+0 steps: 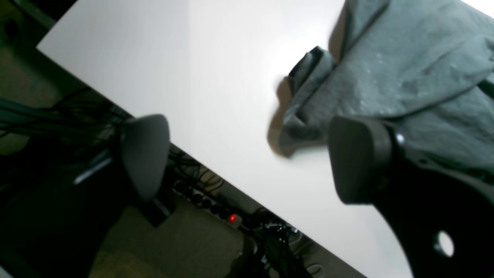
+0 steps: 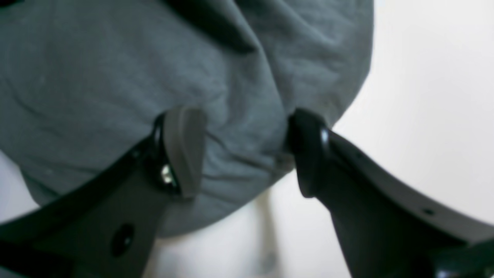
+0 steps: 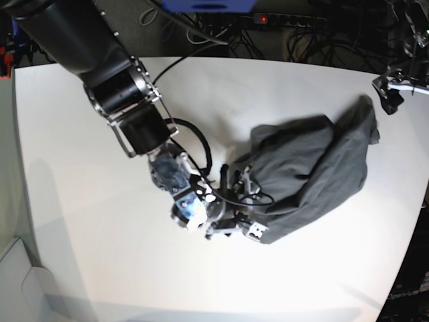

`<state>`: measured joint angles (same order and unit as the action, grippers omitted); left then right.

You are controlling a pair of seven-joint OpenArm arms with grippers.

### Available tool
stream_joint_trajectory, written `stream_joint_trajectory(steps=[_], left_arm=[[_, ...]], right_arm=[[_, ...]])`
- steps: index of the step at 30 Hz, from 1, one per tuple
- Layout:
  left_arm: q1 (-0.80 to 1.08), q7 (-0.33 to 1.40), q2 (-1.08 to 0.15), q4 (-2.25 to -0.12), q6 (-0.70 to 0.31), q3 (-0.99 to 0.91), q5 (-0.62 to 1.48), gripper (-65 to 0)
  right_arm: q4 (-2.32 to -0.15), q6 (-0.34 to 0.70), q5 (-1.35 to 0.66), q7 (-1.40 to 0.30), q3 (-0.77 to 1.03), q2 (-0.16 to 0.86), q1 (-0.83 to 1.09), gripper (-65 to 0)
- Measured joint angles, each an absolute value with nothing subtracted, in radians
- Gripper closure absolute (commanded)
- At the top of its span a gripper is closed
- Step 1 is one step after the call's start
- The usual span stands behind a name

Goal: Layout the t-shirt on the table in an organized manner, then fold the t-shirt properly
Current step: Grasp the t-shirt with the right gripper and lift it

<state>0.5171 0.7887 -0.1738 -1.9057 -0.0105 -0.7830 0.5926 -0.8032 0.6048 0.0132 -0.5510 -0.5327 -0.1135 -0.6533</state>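
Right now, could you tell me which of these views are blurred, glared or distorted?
Left wrist view: the left gripper fingers are soft and out of focus, and the table washes out to pale glare. Right wrist view: the t-shirt and right gripper are close and blurred. Base view: wide-angle curving of the table edge, a bright patch near the front, otherwise sharpest.
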Motion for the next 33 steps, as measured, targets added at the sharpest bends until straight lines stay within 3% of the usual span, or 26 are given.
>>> stream_joint_trajectory(steps=[3, 5, 9, 14, 25, 33], left_arm=[[0.514, 0.789, -0.174, -1.901, -0.01, -0.783, 0.592, -64.1], [0.507, 0.788, -0.174, -1.899, -0.01, -0.783, 0.592, -64.1], [0.504, 0.785, -0.174, -1.899, -0.01, -0.783, 0.592, -64.1], [0.47, 0.788, -0.174, -1.897, -0.008, -0.783, 0.589, -64.1], [0.438, 0.789, -0.183, -1.896, -0.011, -0.777, 0.593, -64.1], [0.437, 0.789, -0.179, -1.896, -0.007, -0.774, 0.589, -64.1]], right_arm=[[-0.79, 0.605, 0.015, -0.55, -0.532, -0.113, -0.648, -34.7], [-0.792, 0.604, 0.015, -0.548, -0.532, -0.112, -0.649, -27.3], [-0.792, 0.604, 0.014, -0.55, -0.532, -0.112, -0.65, -0.4], [-0.843, 0.605, 0.015, -0.629, -0.533, -0.096, -0.676, 0.0], [-1.65, 0.604, 0.004, -0.958, -0.518, 0.061, -0.659, 0.0], [-1.911, 0.604, 0.019, -1.087, -0.293, 0.081, -0.724, 0.0]])
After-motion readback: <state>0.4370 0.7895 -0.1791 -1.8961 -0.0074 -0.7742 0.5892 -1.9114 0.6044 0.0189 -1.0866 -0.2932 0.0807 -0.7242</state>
